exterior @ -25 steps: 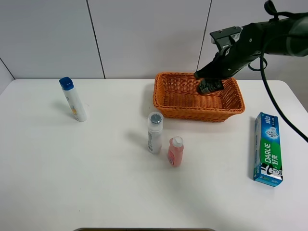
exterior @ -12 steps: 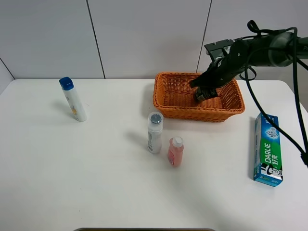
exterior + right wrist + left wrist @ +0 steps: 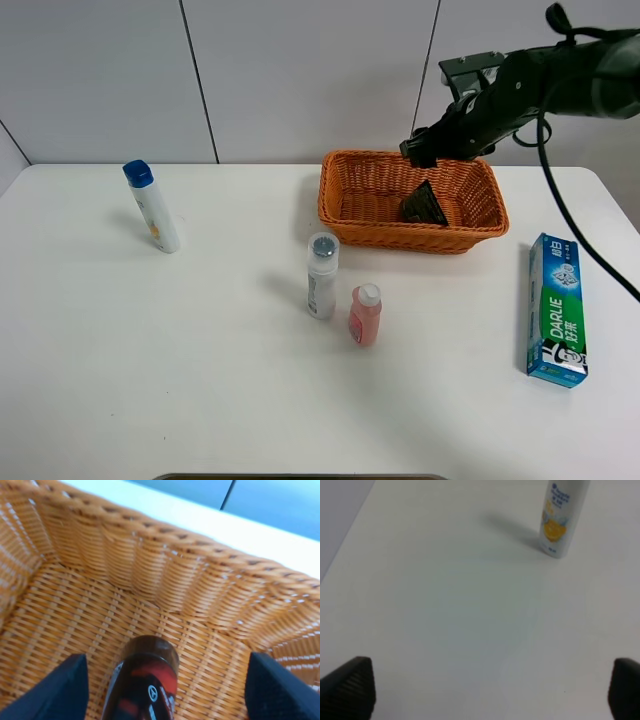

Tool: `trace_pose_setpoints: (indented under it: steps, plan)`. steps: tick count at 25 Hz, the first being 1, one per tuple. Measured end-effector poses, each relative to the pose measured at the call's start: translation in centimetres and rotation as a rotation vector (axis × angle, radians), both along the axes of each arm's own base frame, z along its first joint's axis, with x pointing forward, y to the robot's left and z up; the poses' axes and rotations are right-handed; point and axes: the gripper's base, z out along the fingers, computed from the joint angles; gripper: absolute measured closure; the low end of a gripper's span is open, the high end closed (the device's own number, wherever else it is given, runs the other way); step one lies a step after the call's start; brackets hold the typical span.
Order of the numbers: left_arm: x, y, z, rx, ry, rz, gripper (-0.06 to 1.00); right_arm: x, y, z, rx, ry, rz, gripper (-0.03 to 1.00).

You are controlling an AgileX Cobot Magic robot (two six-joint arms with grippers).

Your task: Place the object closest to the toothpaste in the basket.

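The orange wicker basket (image 3: 345, 205) stands at the back right of the table. A dark tube with red markings (image 3: 424, 204) lies inside it, leaning on the basket wall; it also shows in the right wrist view (image 3: 145, 680). My right gripper (image 3: 418, 152) hangs above the basket, open and empty, its fingers spread either side of the tube in the right wrist view (image 3: 167, 690). The green-blue toothpaste box (image 3: 556, 310) lies flat at the right edge. My left gripper (image 3: 490, 690) is open over bare table and is out of the exterior view.
A white bottle with a blue cap (image 3: 153, 207) stands at the left, also seen in the left wrist view (image 3: 565, 517). A white bottle with a grey cap (image 3: 322, 275) and a small pink bottle (image 3: 365, 314) stand in front of the basket.
My right gripper carried the dark tube down into the basket, let go of it, and rose above the basket's rim. The tube now lies in the basket.
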Motion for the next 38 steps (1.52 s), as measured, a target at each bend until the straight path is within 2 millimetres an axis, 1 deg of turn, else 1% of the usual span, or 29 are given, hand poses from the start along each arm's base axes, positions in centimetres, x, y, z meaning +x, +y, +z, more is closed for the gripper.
trace_pose_setpoints:
  steps: [4, 8, 14, 19, 21, 25, 27, 29, 30, 32, 35, 38]
  plan:
    - [0.0, 0.0, 0.0, 0.000, 0.000, 0.000, 0.00, -2.1, -0.5, 4.1, 0.003, -0.013, 0.000, 0.28]
    - [0.0, 0.0, 0.0, 0.000, 0.000, 0.000, 0.00, -5.3, -1.2, 8.0, -0.005, 0.028, -0.002, 0.28]
    - [0.0, 0.0, 0.0, 0.000, 0.000, 0.000, 0.00, -12.0, -2.8, 13.7, -0.009, 0.094, -0.015, 0.28]
    - [0.0, 0.0, 0.0, 0.000, 0.000, 0.000, 0.00, -18.1, -4.2, 17.4, 0.030, 0.119, -0.071, 0.28]
    - [0.0, 0.0, 0.0, 0.000, 0.000, 0.000, 0.00, -20.2, -4.7, 18.8, 0.068, 0.082, -0.102, 0.28]
    - [0.0, 0.0, 0.0, 0.000, 0.000, 0.000, 0.00, -23.9, -5.5, 20.9, 0.139, -0.011, -0.136, 0.28]
    - [0.0, 0.0, 0.0, 0.000, 0.000, 0.000, 0.00, -25.7, -5.9, 21.2, 0.172, -0.040, -0.150, 0.28]
    - [0.0, 0.0, 0.0, 0.000, 0.000, 0.000, 0.00, -27.7, -6.3, 20.9, 0.195, -0.060, -0.156, 0.28]
    - [0.0, 0.0, 0.0, 0.000, 0.000, 0.000, 0.00, -27.7, -6.3, 20.9, 0.195, -0.060, -0.156, 0.28]
    - [0.0, 0.0, 0.0, 0.000, 0.000, 0.000, 0.00, -29.5, -6.6, 20.0, 0.205, -0.064, -0.158, 0.28]
    - [0.0, 0.0, 0.0, 0.000, 0.000, 0.000, 0.00, -32.2, -7.3, 17.5, 0.201, -0.056, -0.159, 0.28]
    - [0.0, 0.0, 0.0, 0.000, 0.000, 0.000, 0.00, -34.7, -8.0, 14.1, 0.177, -0.041, -0.169, 0.28]
